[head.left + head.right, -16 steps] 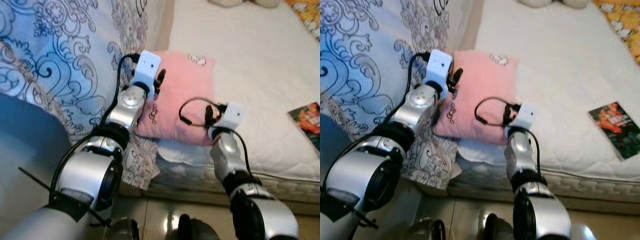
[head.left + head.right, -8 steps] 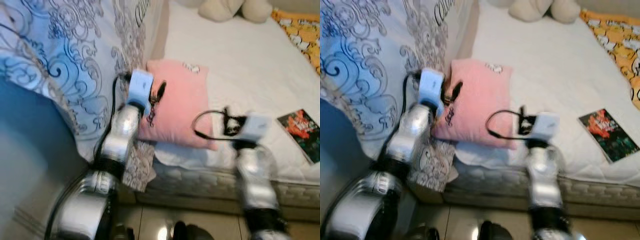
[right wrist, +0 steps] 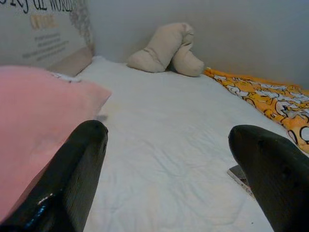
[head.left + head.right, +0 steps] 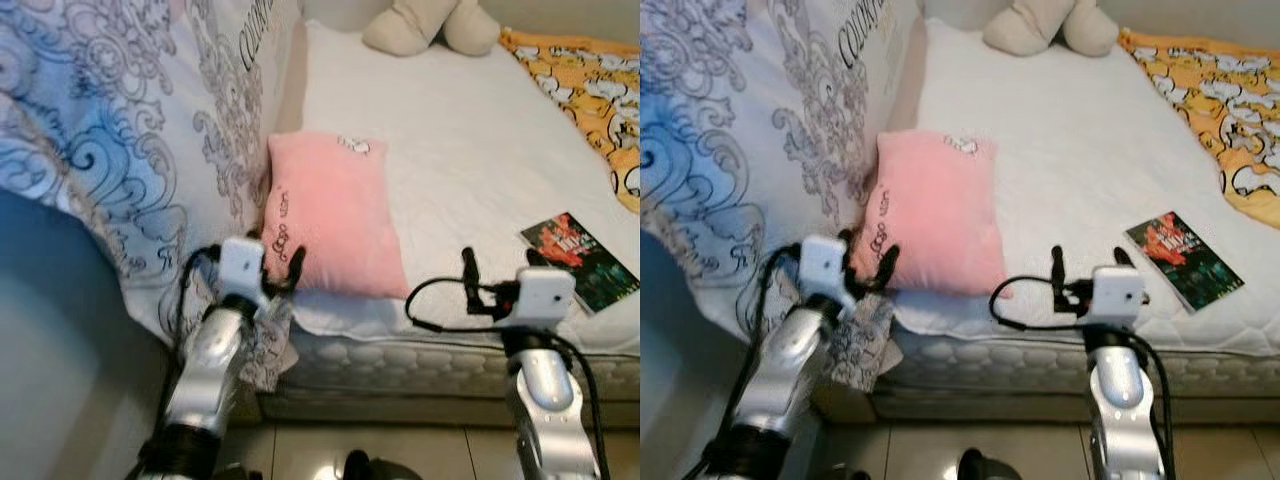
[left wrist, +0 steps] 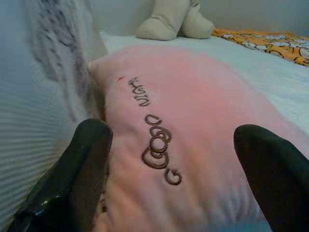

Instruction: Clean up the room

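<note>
Lying on the quilted white mattress [image 4: 480,130], a plush pink pillow [image 4: 330,215].

A wide bed with a white quilted mattress cover [image 4: 460,150] lies ahead of both pincers, its padded, stitched edge [image 4: 400,362] running just below them. To the left of the left pincer [image 4: 281,272] hangs a large white fabric panel printed with blue and grey scrollwork [image 4: 110,150]. Beyond the bed's far end stands a plain pale grey wall [image 3: 203,24]. Below the mattress edge is a glossy beige tiled floor [image 4: 400,455] that catches a bright reflection. The light is soft and even.
</note>
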Motion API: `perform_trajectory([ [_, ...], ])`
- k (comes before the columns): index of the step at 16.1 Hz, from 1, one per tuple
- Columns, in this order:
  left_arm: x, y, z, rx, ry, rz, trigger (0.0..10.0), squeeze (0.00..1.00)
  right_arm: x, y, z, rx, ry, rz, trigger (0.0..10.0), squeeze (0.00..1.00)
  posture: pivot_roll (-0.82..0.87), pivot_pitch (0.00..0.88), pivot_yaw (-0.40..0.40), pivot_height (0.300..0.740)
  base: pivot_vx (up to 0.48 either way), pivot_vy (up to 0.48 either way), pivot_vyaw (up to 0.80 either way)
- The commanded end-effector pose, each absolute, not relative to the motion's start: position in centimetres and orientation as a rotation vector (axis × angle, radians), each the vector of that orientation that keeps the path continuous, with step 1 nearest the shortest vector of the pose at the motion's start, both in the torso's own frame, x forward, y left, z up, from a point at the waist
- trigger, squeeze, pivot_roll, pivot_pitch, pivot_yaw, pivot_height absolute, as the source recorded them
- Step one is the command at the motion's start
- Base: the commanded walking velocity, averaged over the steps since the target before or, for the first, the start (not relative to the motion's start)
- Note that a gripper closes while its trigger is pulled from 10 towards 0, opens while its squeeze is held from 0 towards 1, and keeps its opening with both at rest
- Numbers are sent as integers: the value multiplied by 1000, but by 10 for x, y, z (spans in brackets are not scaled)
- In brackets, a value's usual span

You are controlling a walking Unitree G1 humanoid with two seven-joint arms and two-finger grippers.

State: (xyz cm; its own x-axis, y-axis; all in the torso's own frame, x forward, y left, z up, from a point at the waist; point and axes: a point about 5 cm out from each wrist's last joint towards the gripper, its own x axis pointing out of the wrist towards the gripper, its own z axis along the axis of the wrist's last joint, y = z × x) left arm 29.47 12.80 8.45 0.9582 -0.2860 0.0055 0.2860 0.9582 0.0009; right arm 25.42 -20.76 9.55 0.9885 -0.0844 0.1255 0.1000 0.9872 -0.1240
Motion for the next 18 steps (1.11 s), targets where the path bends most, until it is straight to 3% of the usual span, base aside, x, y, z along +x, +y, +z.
perform_trajectory([
  [1,293,142,78,6,26,-212,10000,98,255,-209,88,-91,-75,-78,10000,1000,-46,0,-31,740,0,0,0],
  [2,292,148,73,25,49,-179,10000,0,258,-205,83,-88,-51,-55,10000,933,-50,0,-30,740,0,0,0],
  [3,292,148,73,29,52,-179,10000,0,259,-204,83,-96,-47,-55,10000,933,-50,0,-30,740,0,0,0],
  [4,296,146,72,34,61,-194,10000,0,263,-200,82,-60,-48,-33,10000,0,-47,0,-33,740,0,0,0],
  [9,304,141,77,-15,56,-166,10000,0,277,-187,84,-18,-50,35,10000,0,-57,0,-34,740,0,-422,0],
  [18,315,132,89,-10,19,-185,10000,0,285,-196,88,-14,-65,-2,10000,0,-90,0,2,740,246,-409,0],
])
